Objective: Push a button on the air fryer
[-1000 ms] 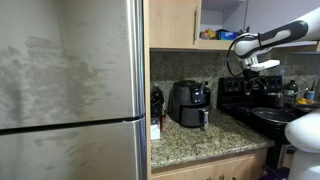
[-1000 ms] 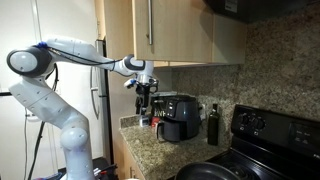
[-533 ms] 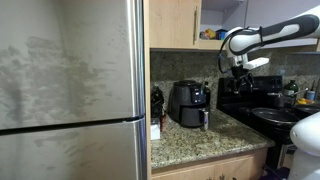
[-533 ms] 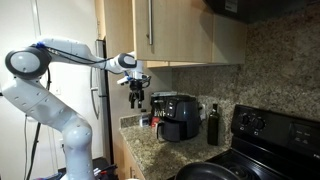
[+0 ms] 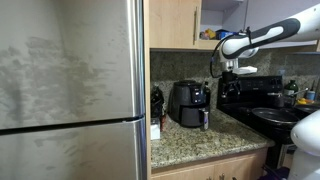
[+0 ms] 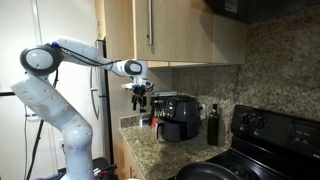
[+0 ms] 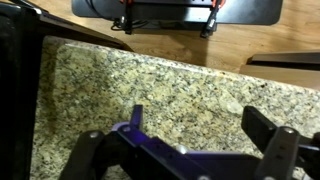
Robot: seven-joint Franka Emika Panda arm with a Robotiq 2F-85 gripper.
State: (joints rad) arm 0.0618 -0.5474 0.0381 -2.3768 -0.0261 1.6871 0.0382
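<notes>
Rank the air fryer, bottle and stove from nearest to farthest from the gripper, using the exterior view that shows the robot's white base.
1. Air fryer, on the counter just beside the gripper.
2. Bottle, farther along the counter, by the wall.
3. Stove, at the far end.

The arm (image 6: pixel 85 50) reaches out level, wrist bent down, gripper (image 6: pixel 140 99) hanging with 2 fingers (image 7: pixel 283 140) spread apart.
</notes>
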